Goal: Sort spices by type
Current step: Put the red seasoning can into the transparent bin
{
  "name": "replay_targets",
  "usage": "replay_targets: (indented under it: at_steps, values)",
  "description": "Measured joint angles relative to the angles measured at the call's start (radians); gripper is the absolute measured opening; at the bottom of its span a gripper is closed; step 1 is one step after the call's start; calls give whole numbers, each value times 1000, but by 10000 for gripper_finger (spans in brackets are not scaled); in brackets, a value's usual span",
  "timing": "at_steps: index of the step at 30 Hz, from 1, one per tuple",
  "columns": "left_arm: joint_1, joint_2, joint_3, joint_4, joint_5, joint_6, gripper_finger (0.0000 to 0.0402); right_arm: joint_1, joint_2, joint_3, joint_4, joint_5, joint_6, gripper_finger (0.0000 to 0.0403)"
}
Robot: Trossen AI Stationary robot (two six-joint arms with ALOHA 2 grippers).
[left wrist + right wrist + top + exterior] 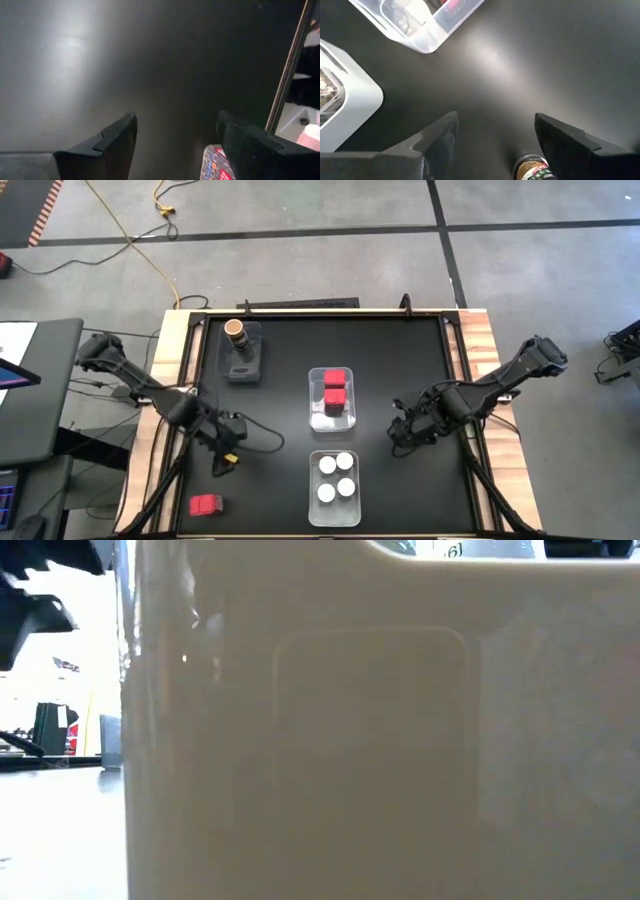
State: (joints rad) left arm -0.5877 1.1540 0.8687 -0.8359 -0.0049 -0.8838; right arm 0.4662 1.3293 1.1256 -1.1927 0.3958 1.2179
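High view: I see the left gripper [226, 457] low over the black table [280, 350] near its left front, and one red box [205, 504] lying alone just ahead of it at the front-left corner. The right gripper [404, 432] sits right of centre, beside the two clear tubs. The upper tub [332, 399] holds two red boxes [335, 386]; the lower tub [334, 488] holds four white-lidded jars [337, 475]. A brown-topped jar [234, 331] stands upright on a dark grey tray [244, 364] at the back left.

Low view: a pale tub wall [380, 740] fills nearly the whole picture; I can report nothing of the spices from here.

Left wrist view: the left gripper [176, 145] is released, its two fingers [117, 142] spread wide over bare table with nothing between them. A corner of the red box [216, 165] shows just beside one finger, not gripped.

Right wrist view: the right gripper [495, 140] is likewise released, fingers [440, 137] apart. The top of a small jar [532, 169] shows close by one finger; whether it touches I cannot tell. The tub with red boxes [422, 25] and the white-jar tub [345, 107] lie beyond.
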Motion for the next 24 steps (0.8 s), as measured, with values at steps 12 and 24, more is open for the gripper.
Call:
replay_targets:
  at_steps: [12, 24]
  values:
    - [-239, 177, 238, -163, -80, -119, 261, -52, 0, 0, 4, 0, -52, 292]
    - [-400, 257, 294, -131, -23, -293, 261, -97, 0, 1, 40, 0, -112, 292]
